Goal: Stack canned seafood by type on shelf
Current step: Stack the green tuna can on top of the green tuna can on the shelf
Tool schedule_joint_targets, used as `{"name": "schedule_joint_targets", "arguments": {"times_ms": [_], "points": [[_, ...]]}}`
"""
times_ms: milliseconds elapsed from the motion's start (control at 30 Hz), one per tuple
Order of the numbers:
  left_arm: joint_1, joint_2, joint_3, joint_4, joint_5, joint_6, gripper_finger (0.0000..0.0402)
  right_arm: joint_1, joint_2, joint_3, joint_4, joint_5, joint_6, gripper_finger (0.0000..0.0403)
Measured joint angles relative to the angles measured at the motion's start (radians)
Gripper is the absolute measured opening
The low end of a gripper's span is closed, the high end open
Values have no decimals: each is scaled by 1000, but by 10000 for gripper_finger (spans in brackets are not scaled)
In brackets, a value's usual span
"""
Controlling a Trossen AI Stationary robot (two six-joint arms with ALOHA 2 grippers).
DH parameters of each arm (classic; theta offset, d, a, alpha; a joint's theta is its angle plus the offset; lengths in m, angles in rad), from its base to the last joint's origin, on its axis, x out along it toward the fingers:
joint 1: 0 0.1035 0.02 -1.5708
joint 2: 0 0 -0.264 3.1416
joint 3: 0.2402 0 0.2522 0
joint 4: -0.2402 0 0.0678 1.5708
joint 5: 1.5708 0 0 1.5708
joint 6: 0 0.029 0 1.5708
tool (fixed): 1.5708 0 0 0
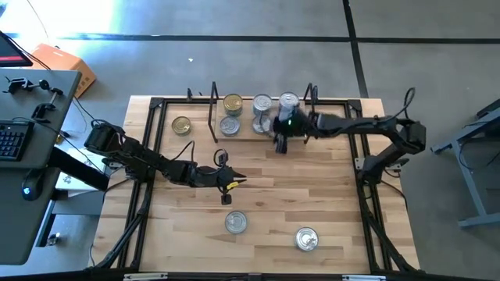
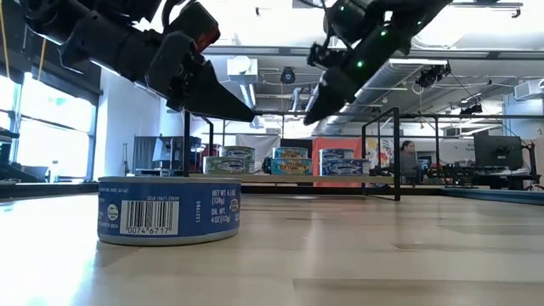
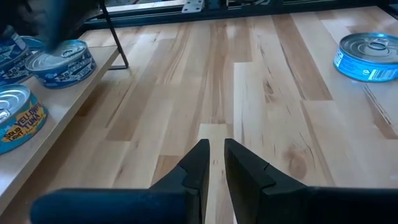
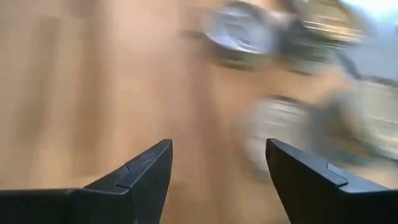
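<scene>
The shelf (image 1: 247, 134) lies at the table's far side, with several canned seafood tins on it: a gold-lidded one (image 1: 233, 103) and silver-lidded ones (image 1: 262, 103) (image 1: 288, 100). Another gold-lidded tin (image 1: 181, 125) sits on the table left of the shelf. Two silver-lidded tins (image 1: 236, 222) (image 1: 306, 238) rest on the table near its front edge. My right gripper (image 1: 279, 144) (image 4: 217, 168) hangs open over the shelf's near edge, with nothing between its fingers. My left gripper (image 1: 234, 181) (image 3: 215, 162) hovers shut and empty above mid-table.
Black wire uprights (image 1: 214, 109) (image 1: 311, 101) stand at the shelf's two ends. The black frame (image 1: 148, 156) runs along the table's sides. Bare wood (image 1: 312, 187) stretches between the shelf and the two near tins. A desk with a keyboard (image 1: 12, 140) stands off to the left.
</scene>
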Motion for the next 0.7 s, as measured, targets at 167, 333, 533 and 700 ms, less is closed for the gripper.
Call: {"name": "schedule_joint_targets", "arguments": {"times_ms": [167, 333, 533, 700], "points": [[-25, 0, 0, 0, 3, 22, 39, 209, 0, -183, 295, -19, 119, 251], [-63, 1, 0, 12, 5, 79, 39, 399, 33, -456, 1000, 17, 385, 251], [-78, 1, 0, 149, 39, 198, 39, 643, 106, -581, 1454, 432, 302, 251], [-73, 1, 0, 302, 180, 265, 39, 696, 113, -566, 1402, 509, 219, 251]]}}
